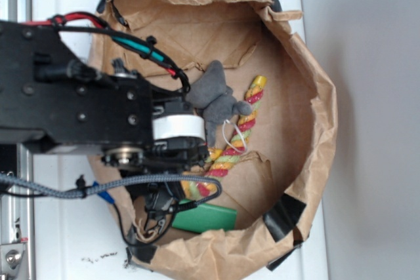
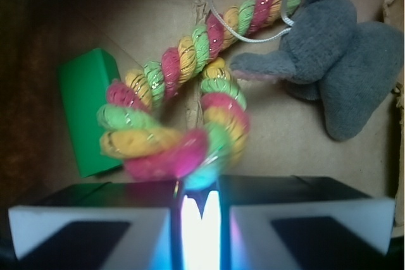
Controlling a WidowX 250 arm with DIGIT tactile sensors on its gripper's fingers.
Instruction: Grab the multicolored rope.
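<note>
The multicolored rope is a thick twist of red, yellow and green strands lying on the brown paper floor, and its looped end curls up close to the camera. My gripper has its two finger blocks drawn almost together, with only a narrow bright slit between them. The loop's red and green strands are pinched at the top of that slit. In the exterior view the rope runs from beside the grey plush down under my arm, which hides the fingers.
A grey plush toy with a white string loop lies across the rope's far end. A green block lies left of the loop. Crumpled brown paper walls ring the whole work area.
</note>
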